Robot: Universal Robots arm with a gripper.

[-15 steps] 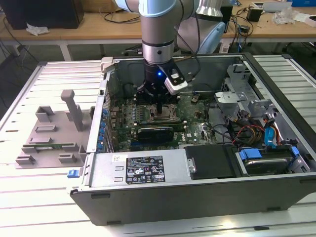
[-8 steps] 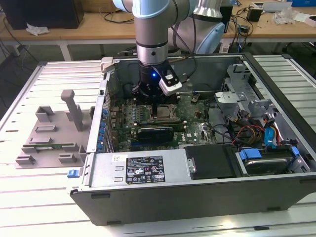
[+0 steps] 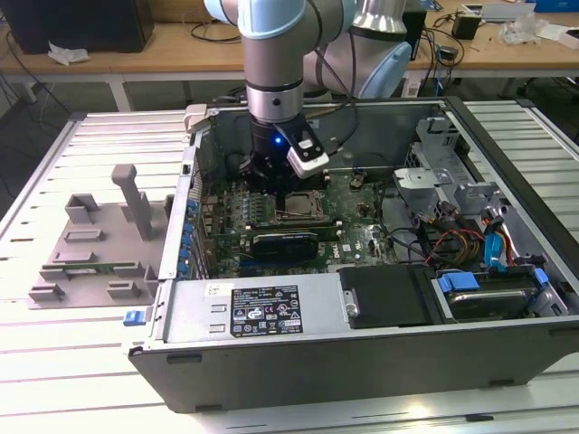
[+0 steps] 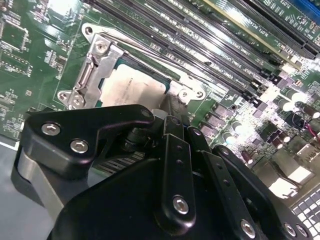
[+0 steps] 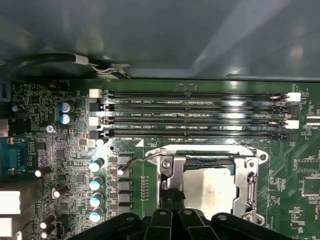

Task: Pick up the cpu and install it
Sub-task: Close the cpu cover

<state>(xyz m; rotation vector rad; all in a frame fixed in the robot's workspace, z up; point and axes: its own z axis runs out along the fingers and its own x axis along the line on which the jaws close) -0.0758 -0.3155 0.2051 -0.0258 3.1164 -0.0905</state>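
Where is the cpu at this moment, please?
In the first wrist view the cpu lies inside the socket's metal frame on the motherboard, beside the memory slots, close to the end effector.

Beneath me right now spreads a pale slatted metal table (image 3: 54, 362), and beyond me a long wooden desk (image 3: 172, 50) on white legs carries a black box (image 3: 81, 23), loose cables (image 3: 217, 32) and crumpled white wrapping (image 3: 68, 54), with dark grey floor (image 3: 20, 127) between them.
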